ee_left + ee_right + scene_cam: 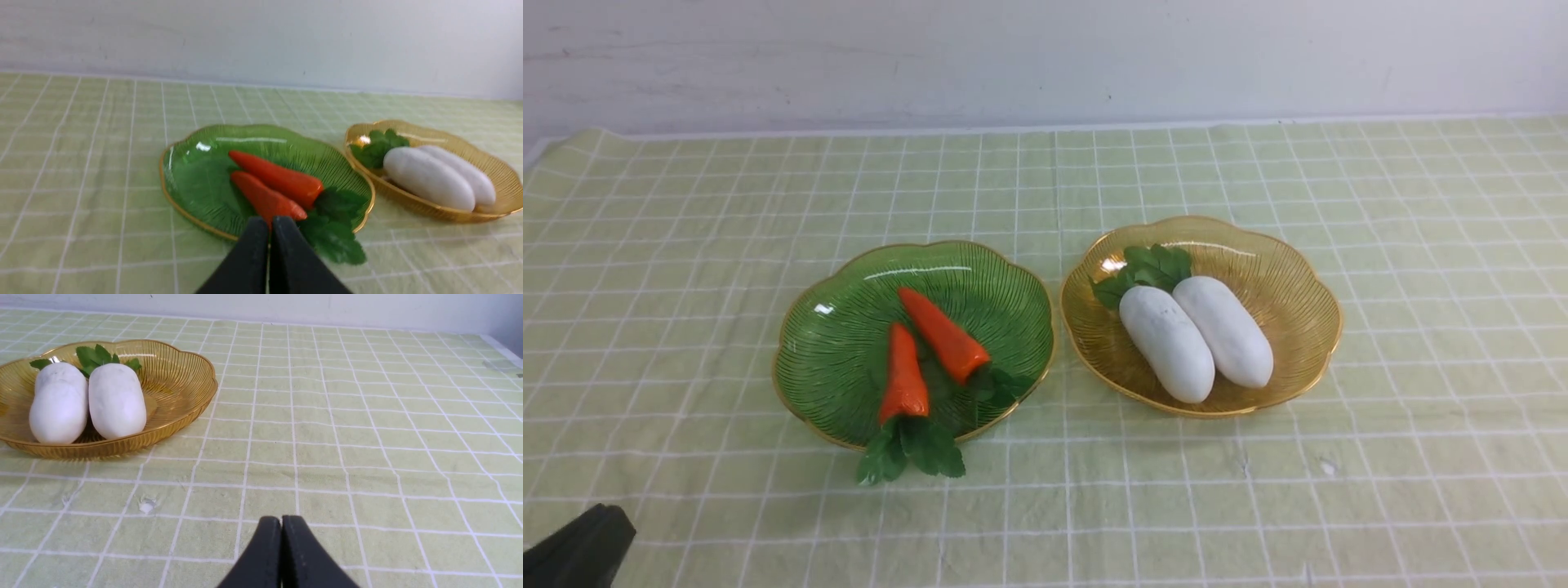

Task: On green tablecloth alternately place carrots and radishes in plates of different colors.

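The left gripper point(269, 222) has its two black fingers point(249, 253) pressed flat together, holding nothing. It hangs above the cloth just on the near side of the green plate. In the front view only a dark corner of it shows at the near left edge. The right gripper point(281, 522) is likewise closed and empty, its black fingers point(302, 555) meeting in a thin seam. It sits over bare cloth, near the viewer and to the right of the amber plate.

The green plate point(849, 327) lies left of centre on the green tablecloth point(1421, 245). Inside it lie two carrots. The nearer carrot point(903, 376) points its tip toward the far side, and its dark leaves point(911, 449) spill over the near rim onto the cloth. The farther carrot point(943, 335) lies at a slant, its tip toward the far left, its leaves by the plate's near right rim. The two carrots lie close together, forming a narrow V.

The amber plate point(1290, 269) lies just to the right of the green one, their scalloped gold rims nearly touching. It holds two white radishes, the left radish point(1166, 343) and the right radish point(1223, 331), lying side by side and touching. Their green leaf tufts point(1147, 269) point toward the far left.

A plain pale wall point(1045, 57) stands behind the table.
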`<state>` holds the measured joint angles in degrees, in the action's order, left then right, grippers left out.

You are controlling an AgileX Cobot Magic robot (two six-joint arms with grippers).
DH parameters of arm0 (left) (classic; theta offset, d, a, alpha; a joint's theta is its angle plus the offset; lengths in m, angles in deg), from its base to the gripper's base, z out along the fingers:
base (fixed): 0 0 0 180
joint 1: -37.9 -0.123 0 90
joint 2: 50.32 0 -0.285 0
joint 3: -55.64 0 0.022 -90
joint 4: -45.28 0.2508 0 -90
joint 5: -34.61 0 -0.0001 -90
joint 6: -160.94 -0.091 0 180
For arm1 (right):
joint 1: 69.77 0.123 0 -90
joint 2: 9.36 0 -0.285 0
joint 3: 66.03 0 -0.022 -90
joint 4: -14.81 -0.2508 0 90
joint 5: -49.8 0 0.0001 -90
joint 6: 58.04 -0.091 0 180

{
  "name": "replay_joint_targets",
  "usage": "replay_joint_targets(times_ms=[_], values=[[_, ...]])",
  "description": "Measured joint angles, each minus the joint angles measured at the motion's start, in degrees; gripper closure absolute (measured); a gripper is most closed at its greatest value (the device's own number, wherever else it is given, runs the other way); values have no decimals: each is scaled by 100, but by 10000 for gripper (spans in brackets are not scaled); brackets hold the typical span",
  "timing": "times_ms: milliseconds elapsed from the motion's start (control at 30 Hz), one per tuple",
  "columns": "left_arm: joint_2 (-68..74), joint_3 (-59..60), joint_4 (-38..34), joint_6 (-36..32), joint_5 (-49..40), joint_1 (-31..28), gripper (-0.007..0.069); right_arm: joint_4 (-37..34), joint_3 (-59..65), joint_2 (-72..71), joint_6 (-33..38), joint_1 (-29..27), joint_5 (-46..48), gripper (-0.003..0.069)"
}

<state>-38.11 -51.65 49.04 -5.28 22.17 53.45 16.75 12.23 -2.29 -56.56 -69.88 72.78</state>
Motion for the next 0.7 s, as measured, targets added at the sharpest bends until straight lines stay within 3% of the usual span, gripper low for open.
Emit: replay_joint_targets(times_ms=[400,700], values=[[-504,610,25,-741,-426,-1231,632,0,0,0,0,0,0,674],[-504,614,-45,-784,-933,-1294,632,0,0,0,0,0,0,674]])
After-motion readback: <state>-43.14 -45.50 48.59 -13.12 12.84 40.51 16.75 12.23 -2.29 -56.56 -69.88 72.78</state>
